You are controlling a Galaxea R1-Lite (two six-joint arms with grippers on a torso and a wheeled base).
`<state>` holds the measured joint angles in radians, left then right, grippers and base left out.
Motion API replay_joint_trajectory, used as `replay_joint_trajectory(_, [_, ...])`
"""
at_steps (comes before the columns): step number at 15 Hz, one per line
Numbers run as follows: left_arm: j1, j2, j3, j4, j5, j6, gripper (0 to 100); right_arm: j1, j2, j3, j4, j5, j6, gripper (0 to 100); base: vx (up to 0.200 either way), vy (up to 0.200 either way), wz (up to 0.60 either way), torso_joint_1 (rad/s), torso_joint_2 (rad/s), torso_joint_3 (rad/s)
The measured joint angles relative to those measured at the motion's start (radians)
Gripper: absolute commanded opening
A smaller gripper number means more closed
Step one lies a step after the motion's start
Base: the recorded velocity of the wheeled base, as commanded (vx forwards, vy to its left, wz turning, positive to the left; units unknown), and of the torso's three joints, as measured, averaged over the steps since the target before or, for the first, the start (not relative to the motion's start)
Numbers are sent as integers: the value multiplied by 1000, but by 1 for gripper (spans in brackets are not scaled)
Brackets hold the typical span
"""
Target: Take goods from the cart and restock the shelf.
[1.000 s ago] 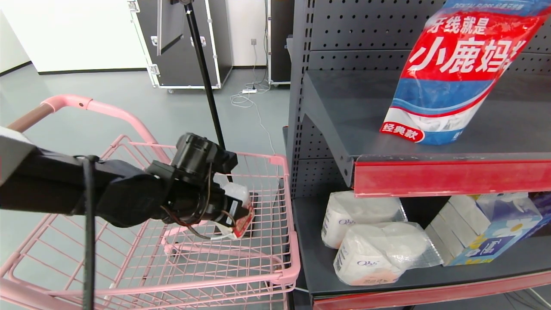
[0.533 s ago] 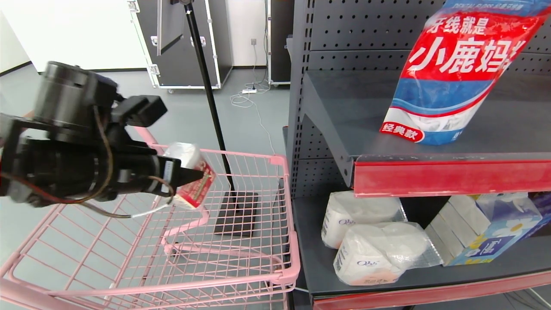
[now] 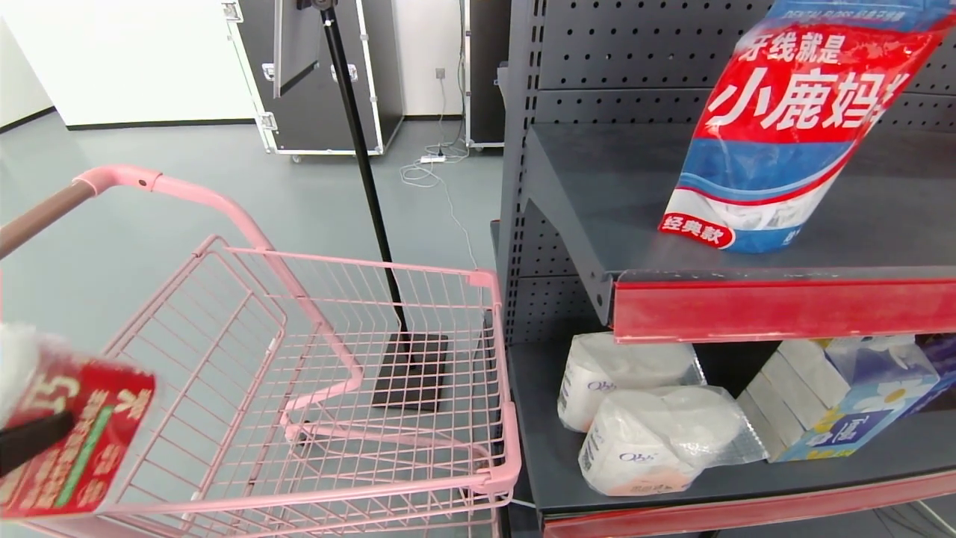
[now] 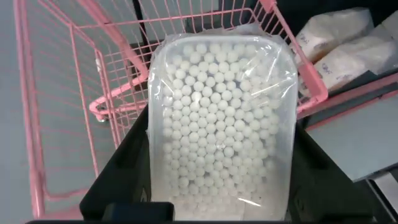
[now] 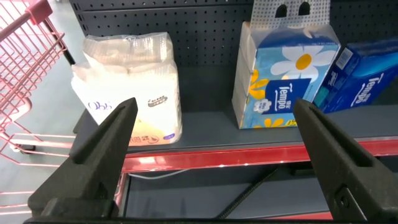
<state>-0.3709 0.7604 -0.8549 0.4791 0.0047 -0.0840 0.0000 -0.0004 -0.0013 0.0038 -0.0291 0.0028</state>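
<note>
A clear box of white cotton swabs with a red label is held above the near left corner of the pink cart. My left gripper is shut on it, a black finger on each side of the box. One black finger crosses the label in the head view. The dark shelf unit stands right of the cart. My right gripper is open with nothing between its fingers, and faces the lower shelf.
A big red and blue bag leans on the upper shelf. On the lower shelf lie white tissue packs and blue tissue packs. A black stand pole rises behind the cart. Much of the upper shelf's left side is bare.
My left arm lifted the swab box out of the cart, then swung it left and toward the camera. It now sits at the head view's lower left edge.
</note>
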Motion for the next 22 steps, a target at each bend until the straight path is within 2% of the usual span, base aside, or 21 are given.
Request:
replay_joint_trajectory(3, [2,-186,104,17,3,0,0,0,0,0,-1,0,0,100,0,0,0,89,-398,-307])
replay_joint_trajectory(6, [3,-249,127,14,3,1,0,0,0,0,-1,0,1,100,0,0,0,137,-487,-352])
replay_joint_trajectory(9, [3,-267,137,11,-1,1,0,0,0,0,-1,0,2,100,0,0,0,172,-528,-365])
replay_joint_trajectory(10, [3,-269,143,-17,-2,1,0,0,0,0,-1,0,2,100,0,0,0,183,-559,-373])
replay_joint_trajectory(12, [3,-272,184,-148,-1,2,0,0,0,0,-1,0,2,100,0,0,0,188,-552,-366])
replay_joint_trajectory(13, [3,-271,202,-173,1,4,0,0,0,0,-1,0,2,100,0,0,0,198,-569,-369])
replay_joint_trajectory(15, [3,-263,213,-178,6,9,0,0,0,0,-1,0,2,100,0,0,0,212,-596,-378])
replay_joint_trajectory(18, [3,-243,213,-177,10,39,0,0,0,0,-1,0,2,100,0,0,0,211,-530,-330])
replay_joint_trajectory(22, [4,-217,213,-180,32,43,0,0,0,0,-1,0,2,100,0,0,0,166,-403,-242])
